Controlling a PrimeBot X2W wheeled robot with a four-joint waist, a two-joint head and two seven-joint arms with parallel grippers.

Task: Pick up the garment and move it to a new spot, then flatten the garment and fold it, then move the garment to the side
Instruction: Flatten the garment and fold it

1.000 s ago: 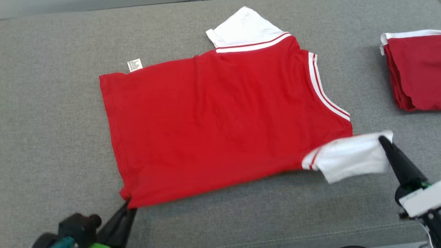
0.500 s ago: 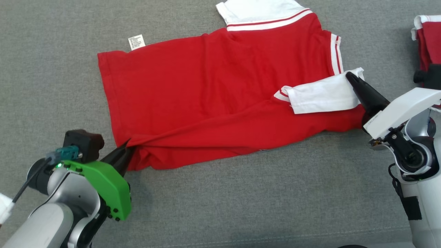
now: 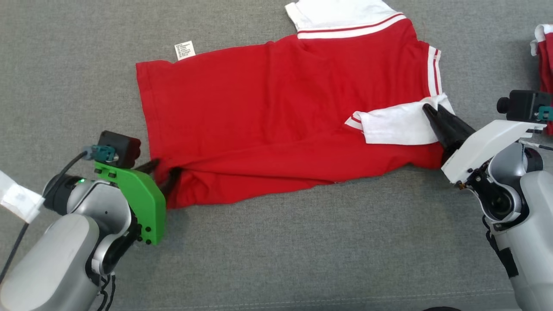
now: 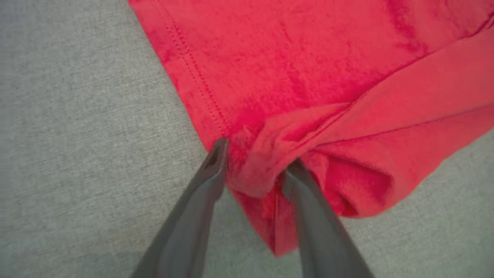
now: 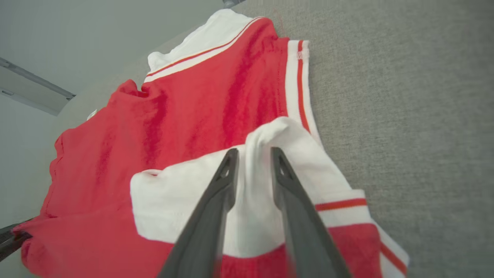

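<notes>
Left gripper, lower left, and right gripper, at right, both stand released, fingers parted. The red garment lies spread mid-frame on the grey surface, its white sleeve between the right fingers and its hem corner between the left. The first fold looks laid; next, withdraw without dragging cloth

Bare grey woven cloth surface runs wide along the near side, between the left gripper at the near-left corner of the red short-sleeved garment and the right gripper on its folded-in white sleeve. Left of the garment the surface lies open as well. At the far right, a folded red-and-white cloth pile crowds the right arm's black camera block.
</notes>
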